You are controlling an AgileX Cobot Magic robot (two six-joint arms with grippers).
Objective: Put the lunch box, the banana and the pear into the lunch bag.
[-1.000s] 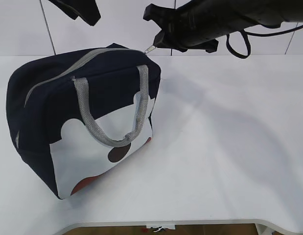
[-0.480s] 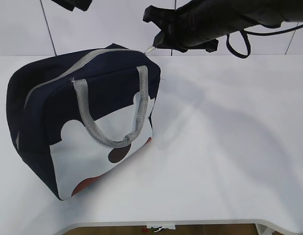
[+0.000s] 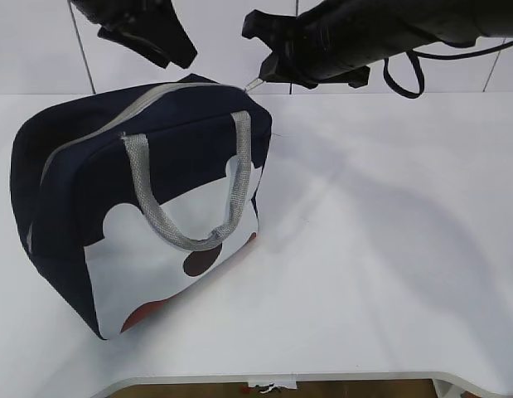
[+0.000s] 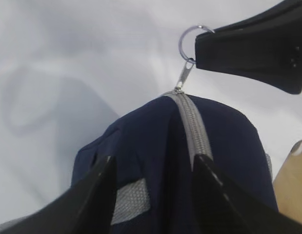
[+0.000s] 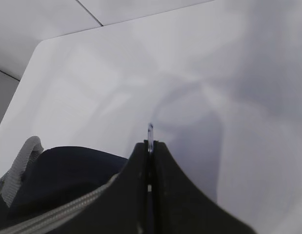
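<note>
1 lunch bag [image 3: 136, 207] is the only task item in sight: a navy-blue fabric tote with a white front panel carrying a dark spot and a reddish patch, standing tilted on the left half of the white table [image 3: 389, 249]. 2 grey webbing handles belong to it, and the near handle [image 3: 186, 195] hangs in a loop down the front panel. Its grey zipper [image 4: 193, 127] runs along the top ridge and looks closed over the stretch that shows (the far end is hidden). At the right end of the zipper, the ring pull [image 4: 189, 43] stands up and away from the fabric.

Pinched on that ring pull is the right gripper [image 4: 202, 46], its jaws pressed together with the metal ring poking out between them, as the right wrist view also shows. The left gripper [image 4: 153, 187] hangs above the top of the bag with its 2 fingers parted, one of them over the zipper line; whether they touch the fabric cannot be told, and they hold nothing.
</note>
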